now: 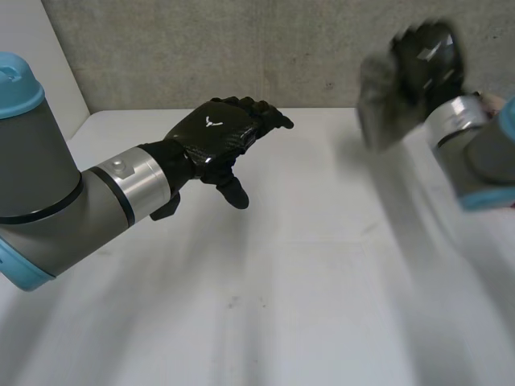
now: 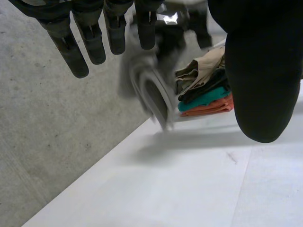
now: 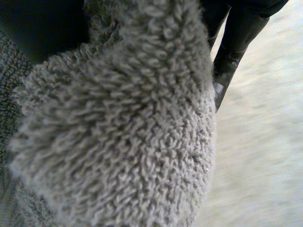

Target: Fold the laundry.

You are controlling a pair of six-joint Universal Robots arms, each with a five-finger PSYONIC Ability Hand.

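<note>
Black left hand [image 1: 213, 133], grey arm [image 1: 40, 173], light-blue cap [image 1: 14, 84]

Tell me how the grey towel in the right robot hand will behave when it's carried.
The grey towel is probably floppy: it sits bunched in the right robot hand with no flat shape. Its thick looped pile likely gives good grip, so slipping seems unlikely.
</note>
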